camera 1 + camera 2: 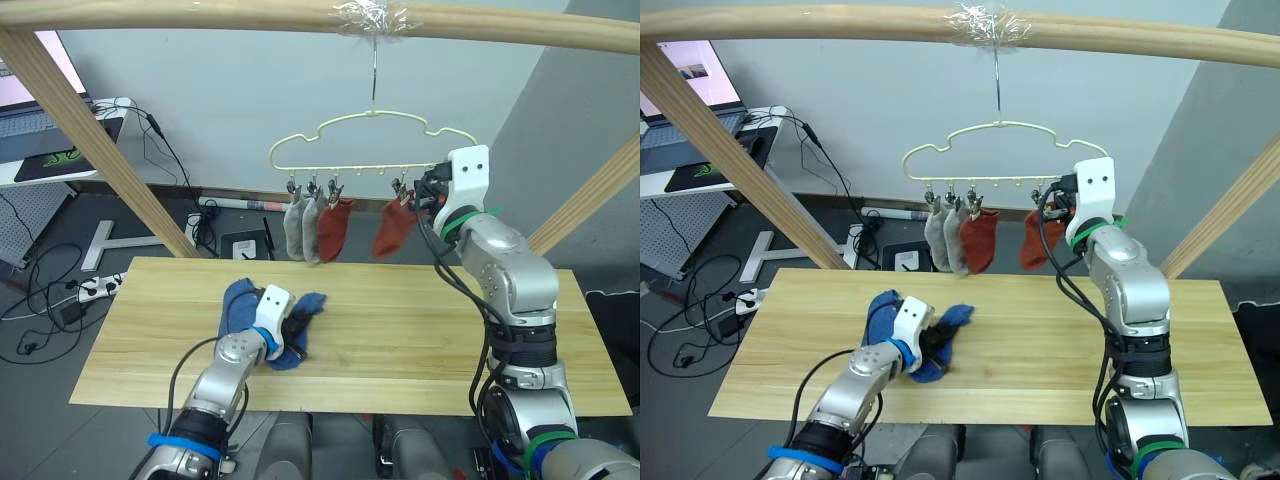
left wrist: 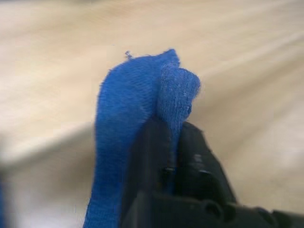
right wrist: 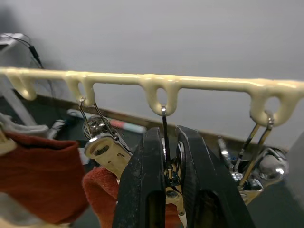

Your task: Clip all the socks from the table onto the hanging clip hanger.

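1. The clip hanger (image 1: 372,150) hangs from the wooden beam (image 1: 200,18); two grey socks (image 1: 301,226) and two red socks (image 1: 336,228) hang clipped beneath it.
2. The right gripper (image 3: 167,156) is clenched on a metal clip (image 3: 171,178) under the hanger's bar.
3. Below the hanger, on the table (image 1: 420,330), the left gripper (image 2: 173,152) pinches a blue sock (image 2: 137,109).

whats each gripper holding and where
Left gripper pinches a blue sock at a fold. Right gripper squeezes a hanger clip.

Prob. lab/office, desk w/ monitor (image 1: 25,75), floor cables (image 1: 45,300)
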### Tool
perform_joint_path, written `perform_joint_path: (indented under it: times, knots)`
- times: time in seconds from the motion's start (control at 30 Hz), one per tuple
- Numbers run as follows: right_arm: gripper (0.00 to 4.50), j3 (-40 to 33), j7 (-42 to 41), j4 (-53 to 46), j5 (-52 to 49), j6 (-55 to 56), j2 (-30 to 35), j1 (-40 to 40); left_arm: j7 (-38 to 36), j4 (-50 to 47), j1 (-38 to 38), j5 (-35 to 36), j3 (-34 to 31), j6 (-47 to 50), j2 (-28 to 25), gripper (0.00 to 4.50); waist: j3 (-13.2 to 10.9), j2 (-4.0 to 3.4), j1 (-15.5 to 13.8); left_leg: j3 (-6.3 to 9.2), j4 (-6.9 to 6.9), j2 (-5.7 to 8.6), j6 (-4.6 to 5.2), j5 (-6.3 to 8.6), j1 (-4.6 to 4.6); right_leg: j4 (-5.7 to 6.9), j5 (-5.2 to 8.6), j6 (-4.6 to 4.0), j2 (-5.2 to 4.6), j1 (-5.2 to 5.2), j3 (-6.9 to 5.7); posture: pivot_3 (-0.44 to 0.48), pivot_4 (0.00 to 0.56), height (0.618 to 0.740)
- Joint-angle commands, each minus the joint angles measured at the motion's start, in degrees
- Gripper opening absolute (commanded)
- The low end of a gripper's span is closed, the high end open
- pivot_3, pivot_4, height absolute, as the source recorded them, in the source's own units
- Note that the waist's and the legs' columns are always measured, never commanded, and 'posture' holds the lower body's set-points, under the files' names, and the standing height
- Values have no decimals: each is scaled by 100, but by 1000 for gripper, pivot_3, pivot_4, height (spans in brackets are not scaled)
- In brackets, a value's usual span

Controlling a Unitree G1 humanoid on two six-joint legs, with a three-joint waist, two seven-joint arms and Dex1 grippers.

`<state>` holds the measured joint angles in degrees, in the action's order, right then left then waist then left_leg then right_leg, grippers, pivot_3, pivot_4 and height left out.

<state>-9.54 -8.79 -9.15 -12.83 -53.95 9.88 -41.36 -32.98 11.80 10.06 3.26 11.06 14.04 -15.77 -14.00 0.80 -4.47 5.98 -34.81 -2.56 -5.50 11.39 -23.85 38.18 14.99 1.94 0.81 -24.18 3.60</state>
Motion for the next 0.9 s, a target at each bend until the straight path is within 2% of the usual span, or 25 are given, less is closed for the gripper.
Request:
perform_joint_path:
  times: [0.03, 0.13, 0.23, 0.33, 0.57, 0.9]
  knots:
    - [110, -850, 135, -165, -643, -1327, -43, -480, -145, -984, 129, 246, 121, -49, 210, 20, 0, 0, -9, 5, -1, 0, 0, 0, -3, 0, 0, 0, 0, -1, -3, 230, 232, 740]
    - [110, -1420, 274, -65, -923, -2357, -127, -913, -68, -1371, 322, 160, 253, -256, 427, 20, 0, 0, -2, 6, -2, 0, 1, -1, -1, 2, 0, 1, 1, 1, -5, 230, 232, 740]
    - [110, -2269, 546, 45, -953, -3345, -487, -1411, 177, -1667, 705, -15, 427, -664, 785, 20, 0, 0, 6, 3, 0, 0, 1, -1, -1, -1, -3, -4, 2, 0, -3, 221, 231, 740]
    - [110, -2741, 714, 77, -827, -3815, -704, -1748, 382, -1719, 1057, -215, 588, -899, 1047, 20, 0, 0, -3, 5, 1, 0, 2, 0, -4, -4, -10, -16, 2, 0, -6, 221, 231, 740]
    - [110, -2989, 1011, 194, -942, -3855, -849, -1965, 762, -1240, 1540, -716, 846, -1490, 1270, 20, 0, 0, 14, 0, 2, 2, 3, 0, -4, -8, -10, -15, 2, 0, -2, 210, 236, 740]
    - [110, -3131, 1327, 278, -1205, -3855, -800, -2029, 592, -1342, 1233, -602, 918, -1634, 1167, 20, 0, 0, 20, 2, 1, 2, 3, 0, -6, -8, -9, -14, 2, -1, -3, 200, 241, 740]
